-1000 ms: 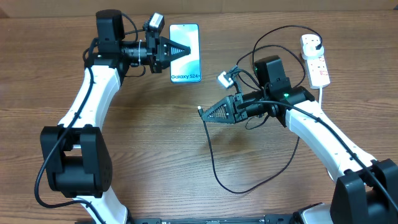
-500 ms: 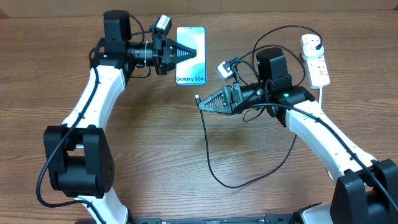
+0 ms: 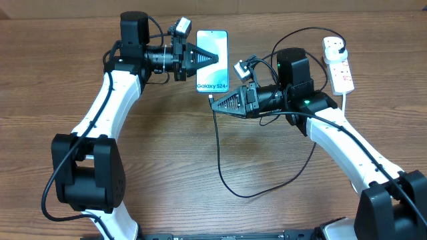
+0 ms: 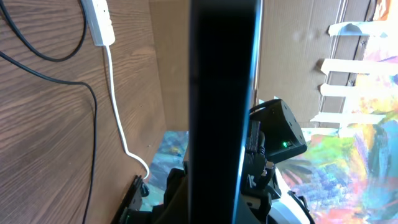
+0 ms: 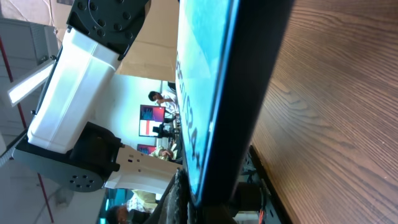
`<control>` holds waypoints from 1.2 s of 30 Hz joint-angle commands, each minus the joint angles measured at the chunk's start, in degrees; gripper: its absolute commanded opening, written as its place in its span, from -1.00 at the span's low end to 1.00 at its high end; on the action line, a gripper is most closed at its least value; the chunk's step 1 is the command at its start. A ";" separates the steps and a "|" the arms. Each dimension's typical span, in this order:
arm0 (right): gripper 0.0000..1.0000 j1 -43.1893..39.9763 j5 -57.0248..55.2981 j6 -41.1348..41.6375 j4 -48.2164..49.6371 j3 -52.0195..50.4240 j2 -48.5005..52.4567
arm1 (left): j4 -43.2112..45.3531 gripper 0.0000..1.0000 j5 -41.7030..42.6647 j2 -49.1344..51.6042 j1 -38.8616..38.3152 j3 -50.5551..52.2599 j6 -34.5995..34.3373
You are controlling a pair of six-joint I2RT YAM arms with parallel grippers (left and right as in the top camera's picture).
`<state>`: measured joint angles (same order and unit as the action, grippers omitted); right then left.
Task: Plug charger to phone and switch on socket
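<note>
The left fingers [image 3: 199, 56] are clenched on the phone [image 3: 213, 77], which is lifted over the desk [image 3: 167, 153] near its far edge. The right fingers [image 3: 230, 105] grasp the connector end of the charger [image 3: 218, 147] just under the phone; I judge it is not yet inserted. The plug seems to sit in the socket [image 3: 337, 65] at the far right corner. The port and the switch are too small to read.
</note>
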<state>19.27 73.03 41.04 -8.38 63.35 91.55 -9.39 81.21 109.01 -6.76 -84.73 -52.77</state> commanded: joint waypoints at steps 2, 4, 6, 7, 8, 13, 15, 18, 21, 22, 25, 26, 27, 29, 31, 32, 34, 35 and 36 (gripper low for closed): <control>-0.93 0.48 -0.13 1.20 0.66 0.42 -0.81 | 0.17 -0.92 0.46 0.07 0.00 -0.90 0.87; -0.92 0.48 -0.15 1.20 0.85 0.42 -0.81 | 0.17 -0.92 0.48 0.07 -0.02 -0.90 0.87; -0.93 0.48 -0.13 1.20 1.09 0.42 -0.81 | 0.17 -0.92 0.48 0.07 -0.02 -0.90 0.87; -0.93 0.48 -0.13 1.20 1.31 0.42 -0.81 | 0.17 -0.92 0.48 0.07 -0.02 -0.90 0.87; -0.93 0.48 -0.15 1.20 1.46 0.42 -0.81 | 0.17 -0.92 0.48 0.07 -0.02 -0.90 0.87; -0.93 0.48 -0.85 1.22 1.77 0.42 -0.81 | 0.17 -0.92 0.55 0.07 -0.02 -0.90 0.42; -0.92 0.48 -1.05 1.20 1.88 0.42 -0.81 | 0.17 -0.92 0.72 0.07 -0.02 -0.90 0.42; -0.93 0.48 -1.05 1.20 1.88 0.42 -0.81 | 0.17 -0.92 0.72 0.07 -0.02 -0.90 0.44; -0.93 0.48 -1.64 1.20 1.88 0.42 -0.81 | 0.17 -0.92 0.70 0.07 -0.02 -0.90 0.42; -0.93 0.42 -1.64 1.18 1.88 0.42 -0.81 | 0.17 -0.92 0.72 0.07 0.00 -0.90 0.44; -0.93 0.13 -1.62 1.18 1.84 0.42 -0.81 | 0.17 -0.92 0.74 0.07 0.00 -0.90 0.44; -0.93 0.07 -1.62 1.18 1.86 0.42 -0.81 | 0.17 -0.92 0.74 0.07 0.00 -0.90 0.42; -0.93 -0.02 -1.64 1.18 1.86 0.42 -0.81 | 0.17 -0.92 0.72 0.07 0.00 -0.90 0.44; -0.93 -0.17 -1.62 1.18 1.86 0.42 -0.81 | 0.17 -0.92 0.81 0.07 0.00 -0.90 0.44; -0.93 -0.26 -1.62 1.18 1.86 0.42 -0.81 | 0.17 -0.91 0.90 0.07 0.00 -0.90 0.44; -0.93 -0.26 -1.62 1.18 1.86 0.42 -0.81 | 0.17 -0.92 0.90 0.07 0.00 -0.90 0.44; -0.92 -0.26 -1.62 1.18 1.86 0.42 -0.81 | 0.15 -0.92 0.90 0.07 0.09 -0.90 0.44; -0.93 -0.26 -1.62 1.16 1.86 0.42 -0.81 | 0.15 -0.92 0.90 0.07 0.13 -0.90 0.44; -0.93 -0.26 -1.62 1.18 1.86 0.42 -0.81 | 0.15 -0.92 0.90 0.07 0.15 -0.90 0.44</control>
<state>19.16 71.55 42.04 -7.03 63.35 91.55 -9.39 80.97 109.01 -6.76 -84.73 -52.77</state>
